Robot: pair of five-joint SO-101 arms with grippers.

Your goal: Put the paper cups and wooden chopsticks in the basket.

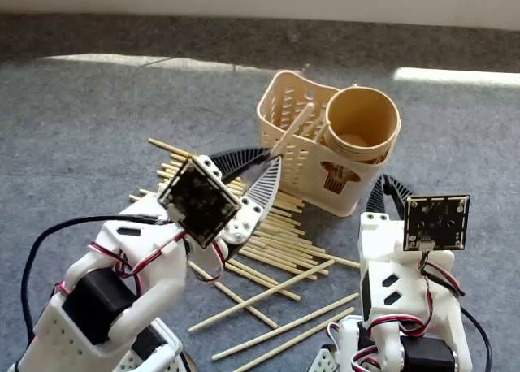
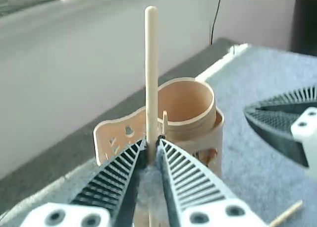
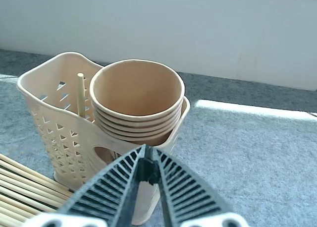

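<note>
A cream slotted basket [image 1: 290, 159] stands on the grey carpet with a stack of paper cups [image 1: 361, 124] in its right part. My left gripper [image 1: 274, 155] is shut on one wooden chopstick [image 1: 295, 128], whose far end leans over the basket's left part. From the left wrist the chopstick [image 2: 151, 73] rises from the gripper [image 2: 152, 140] in front of the basket [image 2: 111, 138] and cups [image 2: 185, 103]. My right gripper [image 3: 148, 150] is shut on nothing, raised in front of the basket [image 3: 49, 103] and cups [image 3: 136, 88]. One chopstick [image 3: 80, 95] stands inside the basket.
Several loose chopsticks [image 1: 276, 250] lie in a heap on the carpet between the arms and the basket, some also beside the basket [image 3: 20, 187]. The right gripper [image 1: 388, 181] sits close to the basket's near right corner. A pale wall runs behind.
</note>
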